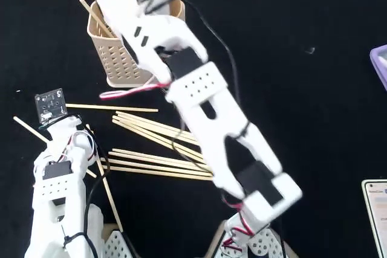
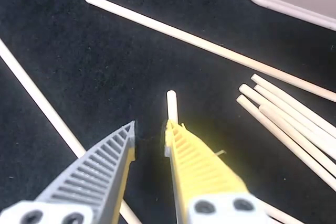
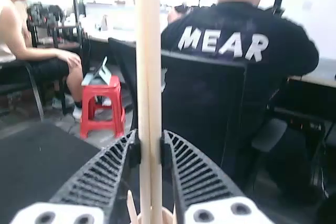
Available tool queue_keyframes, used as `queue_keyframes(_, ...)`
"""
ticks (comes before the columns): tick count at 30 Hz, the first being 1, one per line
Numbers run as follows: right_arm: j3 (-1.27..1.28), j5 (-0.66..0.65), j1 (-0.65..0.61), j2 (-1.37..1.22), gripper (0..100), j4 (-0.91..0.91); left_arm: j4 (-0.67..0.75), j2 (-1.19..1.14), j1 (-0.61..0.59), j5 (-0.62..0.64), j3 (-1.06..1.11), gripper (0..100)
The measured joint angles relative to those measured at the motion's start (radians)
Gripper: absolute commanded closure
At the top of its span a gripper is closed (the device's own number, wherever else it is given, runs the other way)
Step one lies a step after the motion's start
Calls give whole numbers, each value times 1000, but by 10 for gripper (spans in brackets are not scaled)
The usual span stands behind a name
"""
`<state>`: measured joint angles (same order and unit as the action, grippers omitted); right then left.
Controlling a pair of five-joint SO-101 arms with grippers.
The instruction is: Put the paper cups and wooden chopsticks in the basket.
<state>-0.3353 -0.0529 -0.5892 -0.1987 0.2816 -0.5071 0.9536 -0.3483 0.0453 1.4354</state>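
The fingers of the right gripper (image 3: 149,149) are pressed against a pair of pale wooden chopsticks (image 3: 148,66), which is pinched upright between them. In the high view, the white right arm (image 1: 205,107) lies diagonally across the black table (image 1: 302,119). Its wrist is positioned above the beige perforated plastic basket (image 1: 115,58) at the far left of the table. Further standing chopsticks (image 1: 91,10) are contained in the basket and lean out over its rim.

The grey finger (image 2: 105,166) and the yellow finger (image 2: 197,166) of the left gripper (image 2: 149,129) are spread apart, and nothing is held between them. The rounded end of one loose chopstick (image 2: 171,103) is located just ahead of the yellow fingertip, and its shaft is hidden beneath that finger. A long single chopstick (image 2: 210,45) is laid flat on the table farther out. A cluster of five chopsticks (image 2: 294,124) is laid close together near the yellow finger.

In the high view, the white left arm (image 1: 57,185) is located at the near left corner of the table. The scattered loose chopsticks (image 1: 157,131) are laid flat between the two arms, outside the basket.
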Motion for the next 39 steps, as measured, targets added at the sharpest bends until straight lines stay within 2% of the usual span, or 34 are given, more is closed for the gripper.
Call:
queue_keyframes(8,-265,0,0,-273,981,94,0,0,0,0,0,896)
queue_keyframes(13,-334,0,0,-351,841,238,0,0,0,0,0,896)
queue_keyframes(22,-554,0,0,-333,888,488,0,0,0,0,0,896)
queue_keyframes(26,-689,0,0,-252,888,706,0,0,0,0,0,896)
queue_keyframes(34,-761,-8,0,-169,889,1412,0,0,0,0,0,896)
queue_keyframes(39,-569,-104,3,-138,889,1452,0,0,0,0,0,897)
